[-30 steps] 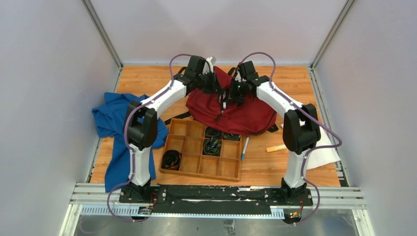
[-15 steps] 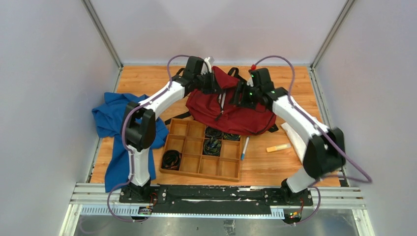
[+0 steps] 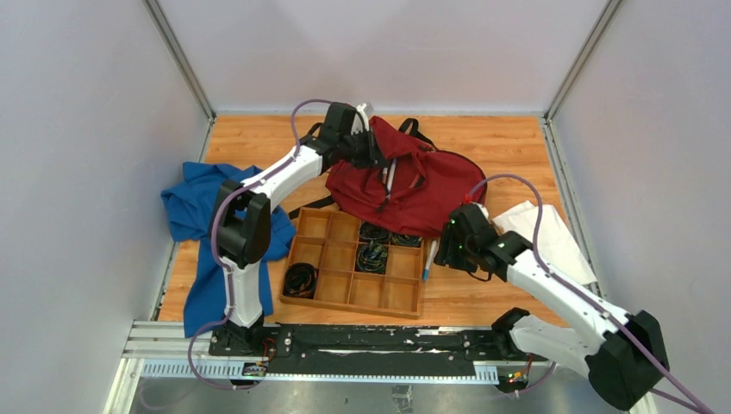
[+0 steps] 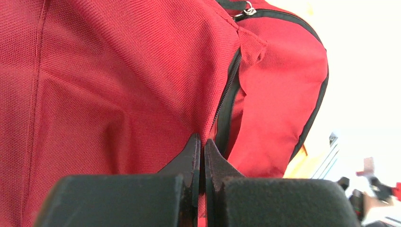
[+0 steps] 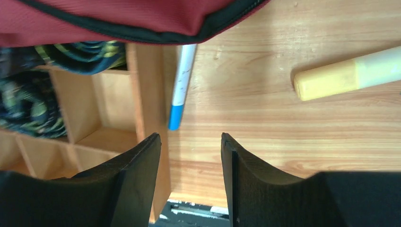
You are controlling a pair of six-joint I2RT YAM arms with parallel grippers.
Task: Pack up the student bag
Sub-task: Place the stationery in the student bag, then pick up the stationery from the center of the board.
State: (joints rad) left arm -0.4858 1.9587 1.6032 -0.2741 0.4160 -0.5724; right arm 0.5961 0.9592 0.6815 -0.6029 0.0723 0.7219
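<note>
Dark red soft fabric backpack [image 3: 435, 185]: left gripper [image 4: 201, 143] clamped on its fabric beside the black zipper [image 4: 231, 92]. Right gripper [image 5: 190, 138] spread, empty, just off its near edge, beside a blue-tipped white pen [image 5: 182, 80].

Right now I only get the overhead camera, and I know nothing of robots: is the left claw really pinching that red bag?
Observer: Yes. The left wrist view shows the left gripper shut on the fabric of the student bag, right beside a black zipper.
Operator: And the right claw near the tray, is it holding something?
Observer: No. The right gripper is open and empty above the table, with a blue-tipped pen just ahead, alongside the outer wall of the wooden tray.
Operator: Anything else nearby?
Observer: A yellow stick with a pale end lies apart from the pen, on the side away from the tray.
</note>
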